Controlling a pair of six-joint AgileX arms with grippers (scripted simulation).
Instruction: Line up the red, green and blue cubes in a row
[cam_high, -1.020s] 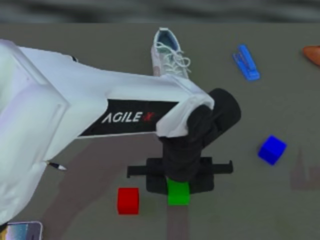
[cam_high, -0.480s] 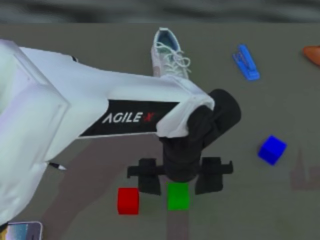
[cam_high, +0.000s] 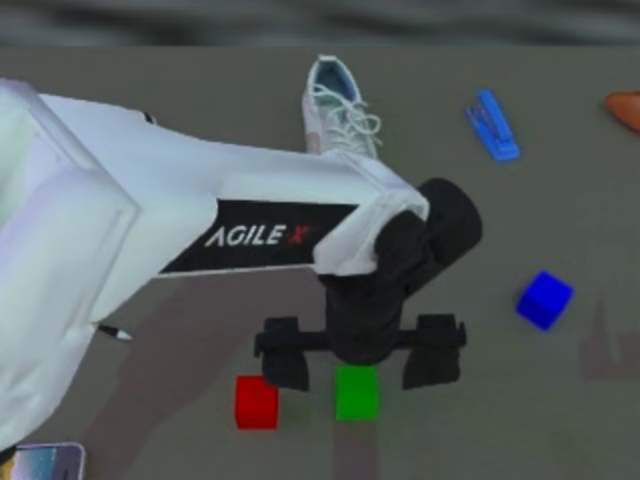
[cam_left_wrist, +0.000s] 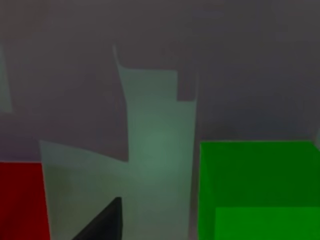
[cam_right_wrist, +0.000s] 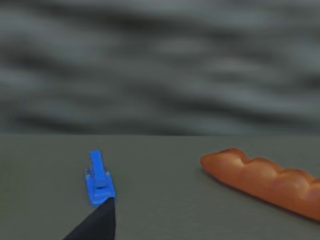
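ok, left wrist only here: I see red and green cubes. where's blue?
Observer: The blue cube sits alone at the top view's right, far from the green cube.
Operator: left tool holding anything?
Observer: No. The left tool is open, fingers spread wider than the green cube, which stands beside the red cube, not touching.
Operator: right arm?
Observer: Out of the top view; its wrist camera faces a blue stapler and a bread loaf.

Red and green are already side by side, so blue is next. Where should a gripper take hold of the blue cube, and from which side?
Probably from straight above, closing on two opposite side faces. The blue cube sits alone on the table, turned at an angle to its edges, so the gripper should be rotated to match. Nothing crowds it; the green cube and the open left gripper lie well away on its left.
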